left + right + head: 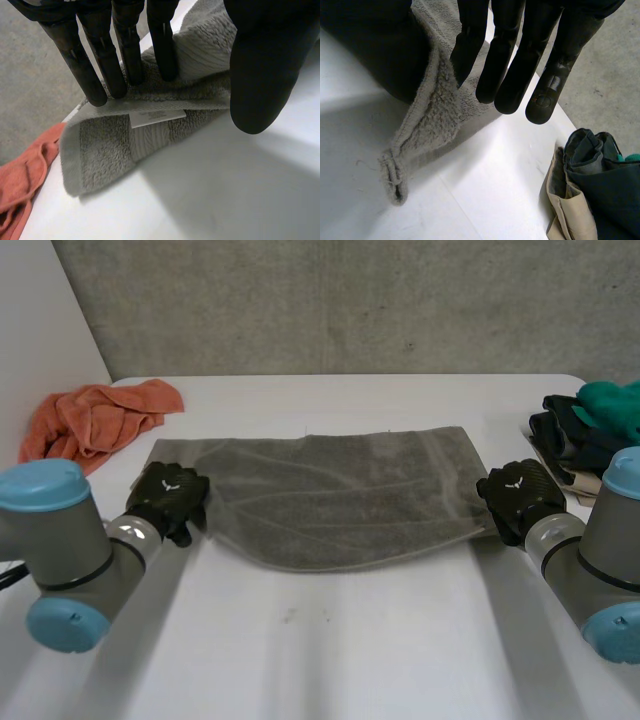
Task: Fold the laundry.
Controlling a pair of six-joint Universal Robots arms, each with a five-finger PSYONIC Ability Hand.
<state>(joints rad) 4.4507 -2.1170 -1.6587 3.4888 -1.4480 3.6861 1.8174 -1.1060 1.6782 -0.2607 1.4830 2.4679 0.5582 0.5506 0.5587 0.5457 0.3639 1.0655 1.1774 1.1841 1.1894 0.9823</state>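
So, the grey towel [340, 500] lies on the white table [330, 640] between the hands. The left hand [168, 498] pinches one end between straight fingers and thumb, with a white label [157, 117] by its fingertips. The right hand [518, 495] pinches the opposite end, the towel's corner drooping below its fingers and a clothes pile [590, 430] just beside it.
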